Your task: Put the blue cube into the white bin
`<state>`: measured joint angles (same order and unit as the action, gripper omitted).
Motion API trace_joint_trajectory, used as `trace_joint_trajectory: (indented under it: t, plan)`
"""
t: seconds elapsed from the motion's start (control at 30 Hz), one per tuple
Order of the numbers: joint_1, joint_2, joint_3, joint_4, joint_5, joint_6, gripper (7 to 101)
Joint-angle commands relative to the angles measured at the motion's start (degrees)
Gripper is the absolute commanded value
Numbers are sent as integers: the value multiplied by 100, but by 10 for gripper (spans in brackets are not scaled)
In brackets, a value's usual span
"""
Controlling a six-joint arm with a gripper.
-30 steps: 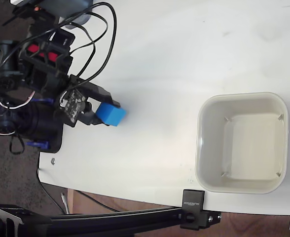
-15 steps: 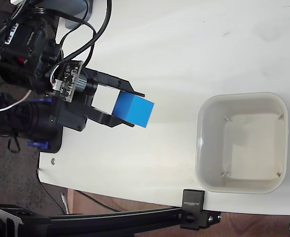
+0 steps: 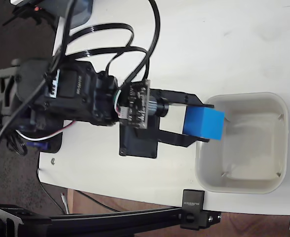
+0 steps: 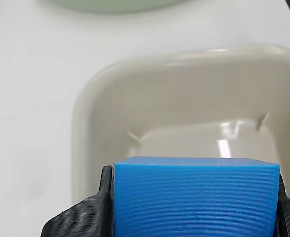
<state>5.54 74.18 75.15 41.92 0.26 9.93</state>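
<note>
- One blue cube (image 3: 203,124) sits clamped between the gripper's (image 3: 197,123) two black fingers, held aloft for carrying.
- It hangs at the white bin's (image 3: 243,186) nine-o'clock rim, seemingly just overlapping the wall; the height above is hard to judge.
- Released here, it might catch the rim, so going further toward three o'clock looks wise.
- The white table (image 3: 184,44) lies beneath.

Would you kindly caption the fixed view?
Gripper holds the blue cube over the white bin's near rim.

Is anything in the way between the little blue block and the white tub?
Nothing visible is. The hand holds the small bright blue cube at the near rim of the cream square plastic tub, and the tub's inside looks bare.
</note>
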Motion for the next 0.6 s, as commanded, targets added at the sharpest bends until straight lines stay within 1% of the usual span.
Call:
trace_joint_trajectory:
  t: [0.03,0.23,0.3,0.37,0.43,0.53,0.6]
  plan:
    - [123,-97,-686,-158,-211,-70,522]
    - [290,-694,-1292,-149,-404,-176,543]
    - [308,-756,-1318,-167,-439,-167,570]
    - [299,-756,-1318,-167,-369,-167,669]
    - [272,-712,-1318,-176,-264,-185,871]
    - [290,-659,-1327,-193,-264,-246,984]
    - [308,-589,-1248,-264,-290,-325,997]
